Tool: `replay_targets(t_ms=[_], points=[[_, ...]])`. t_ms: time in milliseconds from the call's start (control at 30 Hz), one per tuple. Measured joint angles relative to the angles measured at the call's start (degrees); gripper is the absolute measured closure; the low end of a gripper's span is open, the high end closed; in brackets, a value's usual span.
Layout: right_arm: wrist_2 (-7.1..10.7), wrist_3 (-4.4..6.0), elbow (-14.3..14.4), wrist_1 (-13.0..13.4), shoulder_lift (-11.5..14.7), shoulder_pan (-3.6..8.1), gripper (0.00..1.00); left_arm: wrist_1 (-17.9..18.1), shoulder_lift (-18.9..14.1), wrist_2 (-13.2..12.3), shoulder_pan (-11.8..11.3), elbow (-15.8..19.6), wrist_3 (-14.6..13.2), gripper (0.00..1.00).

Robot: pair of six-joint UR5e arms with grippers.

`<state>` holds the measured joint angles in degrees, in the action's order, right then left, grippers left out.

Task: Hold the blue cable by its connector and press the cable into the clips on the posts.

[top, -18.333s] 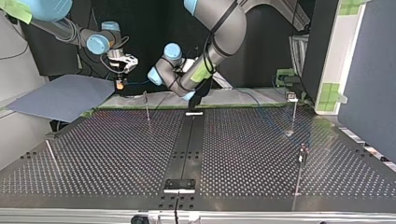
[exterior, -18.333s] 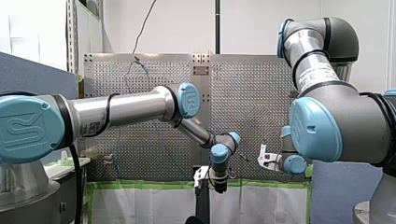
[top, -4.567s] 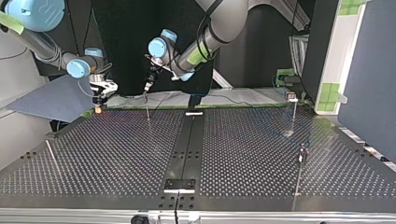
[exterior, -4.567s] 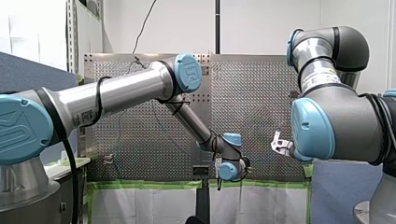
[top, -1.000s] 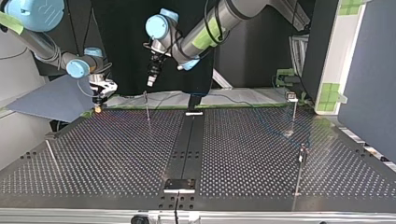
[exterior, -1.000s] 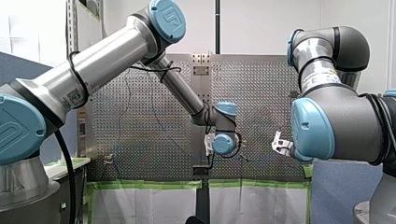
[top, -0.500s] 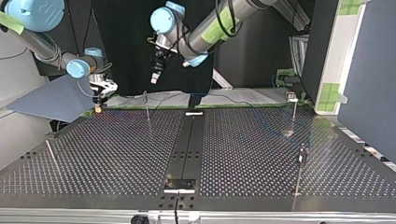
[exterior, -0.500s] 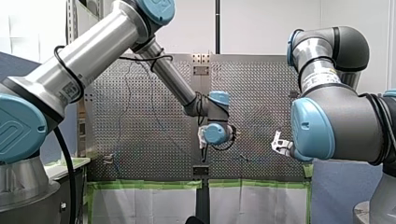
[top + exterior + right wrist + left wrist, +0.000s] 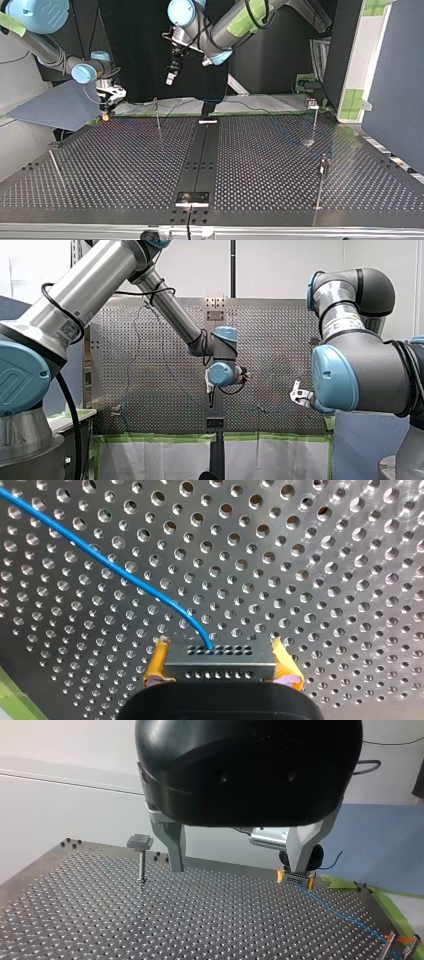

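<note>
Right gripper (image 9: 219,656) is clamped on the connector (image 9: 220,670), its yellow pads (image 9: 156,664) squeezing the two ends of the perforated block, low over the surface (image 9: 325,555) at the far left corner in the top view; the blue cable (image 9: 125,575) leaves the middle of the connector and trails off across the holes; in the left wrist view it runs on toward a corner post (image 9: 391,946), though whether it already sits in that clip is hard to tell; left gripper (image 9: 237,867) hangs well above the surface, metal fingers spread with nothing between them; a flat-headed post (image 9: 140,857) stands well apart from the cable, with no wire on it; the cable looks thin, light and limp, so it should sag and kink easily; the connector is its one stiff part and the sound place to hold, with a pinch on the wire close beside each clip for pressing; a label (image 9: 65,330) on the left arm (image 9: 105,270) is too small to read.
</note>
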<state>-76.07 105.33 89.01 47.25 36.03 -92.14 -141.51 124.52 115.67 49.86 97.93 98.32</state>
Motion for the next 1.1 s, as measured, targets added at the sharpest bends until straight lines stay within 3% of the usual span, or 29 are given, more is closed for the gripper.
replay_targets(t_ms=[500,933,1100], points=[[-0.06,-0.09,-0.01,-0.05,0.04,-0.24,1.00,5.79,-8.10,-1.15,-1.86,8.09,4.46,0.00],[-0.20,-0.21,0.00,-0.30,0.03,-0.35,1.00,11.77,-14.53,-1.50,-4.18,14.53,6.74,0.00],[-0.20,-0.83,-0.01,-0.41,0.05,-0.36,1.00,14.28,-17.02,-1.99,-4.94,17.00,7.09,0.00]])
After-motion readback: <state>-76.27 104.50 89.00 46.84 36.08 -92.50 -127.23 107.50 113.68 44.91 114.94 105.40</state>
